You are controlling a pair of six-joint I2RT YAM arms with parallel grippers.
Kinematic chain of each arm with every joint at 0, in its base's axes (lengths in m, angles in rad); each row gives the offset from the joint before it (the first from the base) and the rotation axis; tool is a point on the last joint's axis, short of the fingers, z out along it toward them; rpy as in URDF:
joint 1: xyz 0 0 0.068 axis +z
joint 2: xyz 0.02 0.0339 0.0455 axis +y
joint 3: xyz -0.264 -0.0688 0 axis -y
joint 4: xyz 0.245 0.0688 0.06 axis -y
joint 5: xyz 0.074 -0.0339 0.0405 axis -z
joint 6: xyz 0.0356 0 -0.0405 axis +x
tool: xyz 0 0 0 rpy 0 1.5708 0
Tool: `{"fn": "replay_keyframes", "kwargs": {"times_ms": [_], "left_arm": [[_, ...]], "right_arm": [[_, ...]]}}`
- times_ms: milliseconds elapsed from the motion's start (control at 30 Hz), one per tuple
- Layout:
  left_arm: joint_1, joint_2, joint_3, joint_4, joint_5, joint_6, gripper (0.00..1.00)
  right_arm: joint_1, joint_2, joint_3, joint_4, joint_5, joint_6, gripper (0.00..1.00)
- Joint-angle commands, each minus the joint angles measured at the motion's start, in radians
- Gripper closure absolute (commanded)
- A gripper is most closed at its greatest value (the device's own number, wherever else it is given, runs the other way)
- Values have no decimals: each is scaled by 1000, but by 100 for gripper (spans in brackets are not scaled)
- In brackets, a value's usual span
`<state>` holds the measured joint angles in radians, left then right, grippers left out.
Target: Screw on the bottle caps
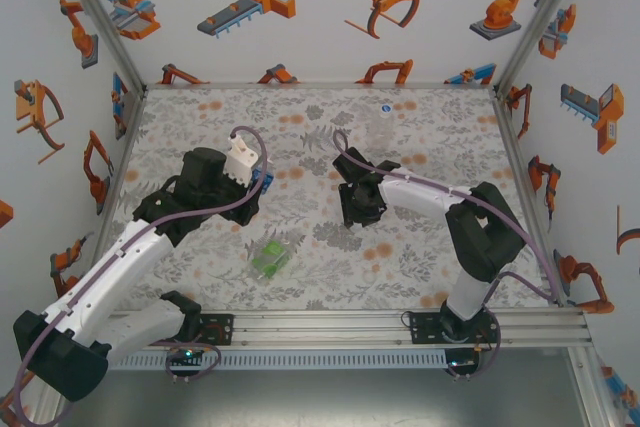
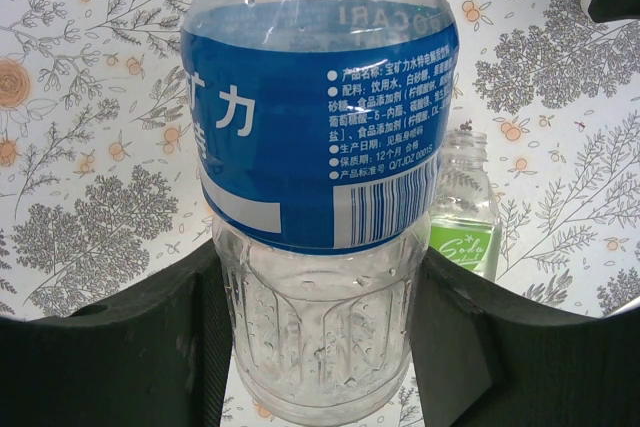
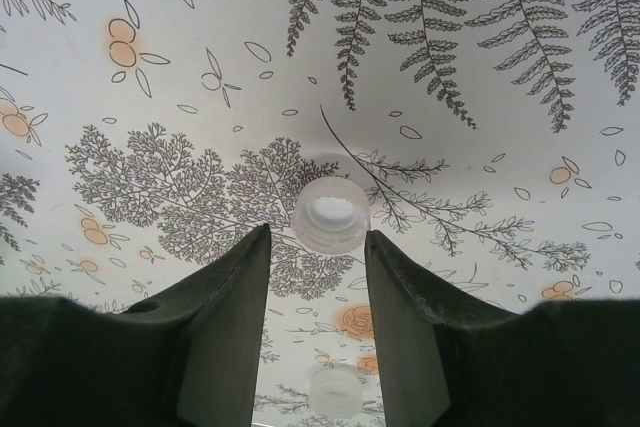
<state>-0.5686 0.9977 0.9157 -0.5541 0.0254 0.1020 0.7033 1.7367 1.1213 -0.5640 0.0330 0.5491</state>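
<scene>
Left arm reaches forward, its gripper point(image 2: 320, 297) pinching the blue-label bottle point(image 2: 320, 117) (low on its body). The right gripper point(image 3: 318, 237), pointed down, is spread behind a bottle cap point(image 3: 328, 213).

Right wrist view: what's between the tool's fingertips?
In the right wrist view, a whitish bottle cap lies between the right tool's fingertips, over the patterned table; whether they grip it is unclear.

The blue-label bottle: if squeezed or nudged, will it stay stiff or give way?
The blue-label bottle looks empty and thin-walled, so it is probably light and would dent under a hard squeeze. Its glossy clear plastic may slip in the left tool. Being round, it would likely roll if laid on its side.
</scene>
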Motion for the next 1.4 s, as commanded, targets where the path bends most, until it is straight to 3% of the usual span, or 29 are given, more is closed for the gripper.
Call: {"fn": "replay_keyframes", "kwargs": {"times_ms": [0,633,933,1367], "left_arm": [[-2,-13,2,16,-2,-5,100],[-2,-2,6,9,-13,-6,100],[-2,-2,6,9,-13,-6,100],[-2,2,8,8,-12,-8,100]], "right_arm": [[-5,0,1,-3,-8,8,58],[-5,28,-30,33,-23,17,58],[-5,-40,21,-43,47,-12,54],[-5,-21,-3,-38,45,-10,53]]}}
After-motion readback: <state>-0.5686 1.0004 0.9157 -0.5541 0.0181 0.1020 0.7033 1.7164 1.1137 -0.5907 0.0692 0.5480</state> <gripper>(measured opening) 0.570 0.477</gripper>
